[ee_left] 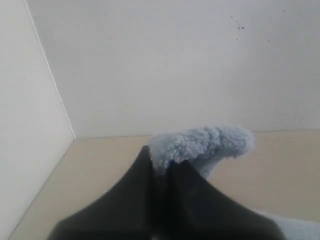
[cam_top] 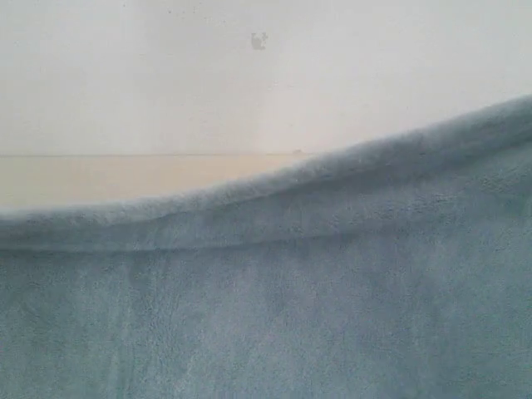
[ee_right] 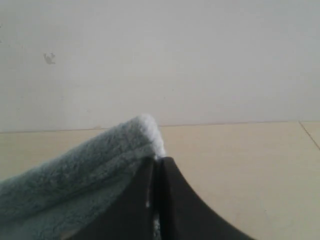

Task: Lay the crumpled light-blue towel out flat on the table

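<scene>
Up close to the exterior camera, the towel (cam_top: 266, 324) fills the whole lower half of the shot, so that view is basically a sheet of pale-blue terry. Its hemmed top edge runs across the frame, sagging low on the left and climbing toward the right. Behind it I can see a strip of the beige table (cam_top: 100, 179) and the white wall (cam_top: 208, 83) with a small dark smudge (cam_top: 259, 40) on it.

My left gripper (ee_left: 161, 161) is clamped tight on the towel's edge. The wrist view shows both dark fingers pressed together with a fluffy blue tuft curling out over the tips.

My right gripper (ee_right: 157, 161) is the same deal: fingers pinched together on the hem, with the folded border bunching up on one side of the tips and draping away from there. A little white bit pokes out right at the pinch.

So the top edge is held up between my two grippers, above the table. I can't tell whether the bottom part touches the table, since the cloth hides everything below.
</scene>
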### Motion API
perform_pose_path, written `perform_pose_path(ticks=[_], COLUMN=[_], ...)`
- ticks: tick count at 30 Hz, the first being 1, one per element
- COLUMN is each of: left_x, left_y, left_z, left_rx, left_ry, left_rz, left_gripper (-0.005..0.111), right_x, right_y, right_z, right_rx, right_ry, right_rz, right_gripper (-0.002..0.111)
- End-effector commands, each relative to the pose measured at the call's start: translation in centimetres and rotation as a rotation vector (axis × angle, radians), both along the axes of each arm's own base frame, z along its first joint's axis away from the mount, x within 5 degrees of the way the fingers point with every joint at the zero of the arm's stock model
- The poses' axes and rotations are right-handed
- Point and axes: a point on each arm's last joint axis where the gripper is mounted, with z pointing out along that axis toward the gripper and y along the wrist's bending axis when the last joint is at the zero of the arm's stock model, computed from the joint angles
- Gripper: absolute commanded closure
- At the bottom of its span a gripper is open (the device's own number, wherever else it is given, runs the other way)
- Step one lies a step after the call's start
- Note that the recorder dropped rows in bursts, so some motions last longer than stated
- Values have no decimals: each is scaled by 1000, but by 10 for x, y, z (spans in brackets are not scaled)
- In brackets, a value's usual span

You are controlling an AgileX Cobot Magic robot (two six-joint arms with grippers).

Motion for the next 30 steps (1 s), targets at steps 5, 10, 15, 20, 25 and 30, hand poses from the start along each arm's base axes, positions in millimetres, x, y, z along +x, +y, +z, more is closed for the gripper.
perform_pose_path(ticks=[5, 10, 15, 20, 25, 30], left_x=[63, 130, 164, 203, 209, 192], left_y=[-42, -86, -100, -109, -116, -114], left_z=[5, 67, 117, 51, -53, -84], left_rx=[264, 349, 68, -32, 83, 107], left_ry=[-58, -299, -377, -64, 263, 415], left_rz=[-5, 66, 73, 62, -9, -75], left_gripper=[103, 103, 103, 103, 103, 103], right_x=[67, 132, 122, 139, 142, 131], right_y=[-2, -3, -2, -4, -4, -3], right_z=[-7, 45, 109, 48, -37, -46], right_rx=[27, 0, -95, -211, -166, -139], right_ry=[-21, -116, -214, 182, 391, 409], right_rz=[-30, -28, -8, 29, 32, 26], right_gripper=[108, 108, 108, 108, 108, 108])
